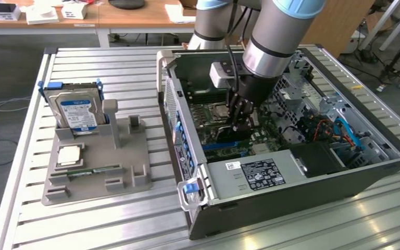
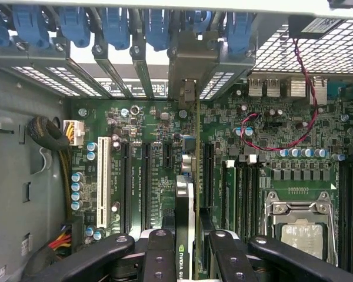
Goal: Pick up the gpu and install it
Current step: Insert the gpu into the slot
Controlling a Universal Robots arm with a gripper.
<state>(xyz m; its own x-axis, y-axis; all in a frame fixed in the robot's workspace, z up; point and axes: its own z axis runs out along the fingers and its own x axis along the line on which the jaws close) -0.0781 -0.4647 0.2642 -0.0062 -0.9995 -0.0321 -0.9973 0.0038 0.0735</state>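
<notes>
My gripper point(image 1: 240, 124) is down inside the open computer case point(image 1: 366, 172), over the motherboard point(image 1: 217, 112). In the wrist view the gripper point(image 2: 185, 249) is opening around the gpu point(image 2: 185, 197), a thin dark card seen edge-on with a green logo by the fingers point(image 2: 159, 252). The card runs across the motherboard point(image 2: 153, 123) between the long black slots point(image 2: 146, 182), and its silver bracket point(image 2: 188, 67) reaches the rear slot openings under the blue clips point(image 2: 159, 26). I cannot tell whether its lower edge sits in a slot.
A white slot point(image 2: 103, 182), a cable bundle point(image 2: 47, 132) and the CPU socket point(image 2: 303, 226) flank the card. On the exterior view's left, a grey fixture point(image 1: 127, 172) holds a blue-labelled hard drive point(image 1: 77, 112), a CPU point(image 1: 70, 155) and a green RAM stick point(image 1: 89, 171). The power supply point(image 1: 255, 174) fills the case's near end.
</notes>
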